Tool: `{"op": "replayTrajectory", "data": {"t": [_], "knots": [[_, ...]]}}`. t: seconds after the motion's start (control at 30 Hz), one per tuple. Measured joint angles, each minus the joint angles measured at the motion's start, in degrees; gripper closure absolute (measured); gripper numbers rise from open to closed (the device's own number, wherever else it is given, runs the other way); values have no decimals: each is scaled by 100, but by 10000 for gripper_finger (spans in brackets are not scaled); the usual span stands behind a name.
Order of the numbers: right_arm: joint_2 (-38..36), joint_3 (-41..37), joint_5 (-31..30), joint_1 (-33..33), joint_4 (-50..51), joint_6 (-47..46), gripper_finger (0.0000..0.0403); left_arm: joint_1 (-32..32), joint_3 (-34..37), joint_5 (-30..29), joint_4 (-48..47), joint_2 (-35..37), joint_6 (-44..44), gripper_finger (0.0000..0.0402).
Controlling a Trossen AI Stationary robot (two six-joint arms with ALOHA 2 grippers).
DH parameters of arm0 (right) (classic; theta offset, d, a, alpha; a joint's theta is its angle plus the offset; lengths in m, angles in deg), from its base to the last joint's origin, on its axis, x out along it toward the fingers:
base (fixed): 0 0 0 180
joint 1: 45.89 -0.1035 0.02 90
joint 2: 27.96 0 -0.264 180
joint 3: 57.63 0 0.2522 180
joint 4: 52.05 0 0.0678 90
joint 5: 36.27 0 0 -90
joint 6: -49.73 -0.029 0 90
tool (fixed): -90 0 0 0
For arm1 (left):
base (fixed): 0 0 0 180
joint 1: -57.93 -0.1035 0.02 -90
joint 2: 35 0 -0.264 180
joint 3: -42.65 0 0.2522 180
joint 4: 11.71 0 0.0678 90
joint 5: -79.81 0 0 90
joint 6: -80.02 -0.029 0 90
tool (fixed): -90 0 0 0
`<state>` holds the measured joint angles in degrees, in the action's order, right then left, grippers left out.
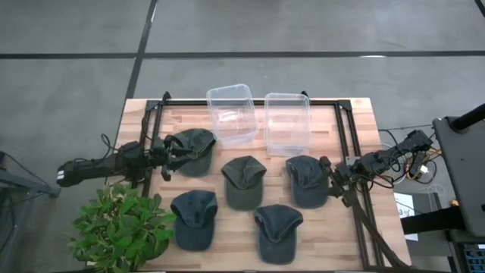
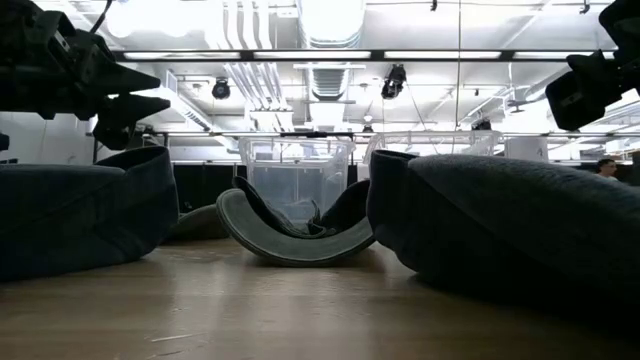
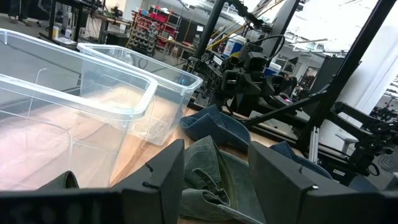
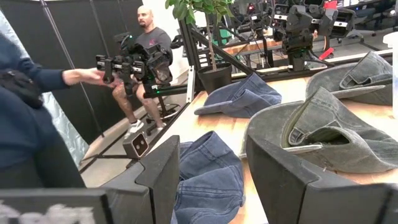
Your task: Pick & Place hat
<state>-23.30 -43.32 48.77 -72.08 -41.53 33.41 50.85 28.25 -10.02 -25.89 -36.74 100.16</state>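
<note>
- Left gripper (image 1: 168, 154) fingers open, well above a dark cap (image 1: 194, 149); no contact.
- Right gripper (image 1: 331, 180) open beside another cap (image 1: 305, 180), holding nothing.

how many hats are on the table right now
5. One far left at the left gripper, one centre, one right by the right gripper, two along the near edge. None look hidden.

wooden table (image 1: 356, 121) carries five dark caps (image 1: 243, 182) in two staggered rows, two clear bins (image 1: 231, 114) side by side at the far edge, one potted plant (image 1: 121, 227) at the near-left corner.
</note>
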Motion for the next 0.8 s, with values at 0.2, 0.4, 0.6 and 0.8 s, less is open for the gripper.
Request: {"op": "replayTrajectory", "data": {"t": [0.2, 0.4, 0.6, 0.8], "knots": [[0, 0, 0, 0, 1, -2, 225, -2, 0, -1, 0, -2, -2, 232], [-1, -1, 2, -4, 1, -1, 225, 0, 2, 0, 0, -2, 0, 232], [-2, -1, 1, -4, 0, 0, 225, -1, 0, -3, 0, -2, -174, 232], [-2, 0, 1, -4, 2, 0, 225, -1, 2, -3, 0, -2, -339, 232]]}}
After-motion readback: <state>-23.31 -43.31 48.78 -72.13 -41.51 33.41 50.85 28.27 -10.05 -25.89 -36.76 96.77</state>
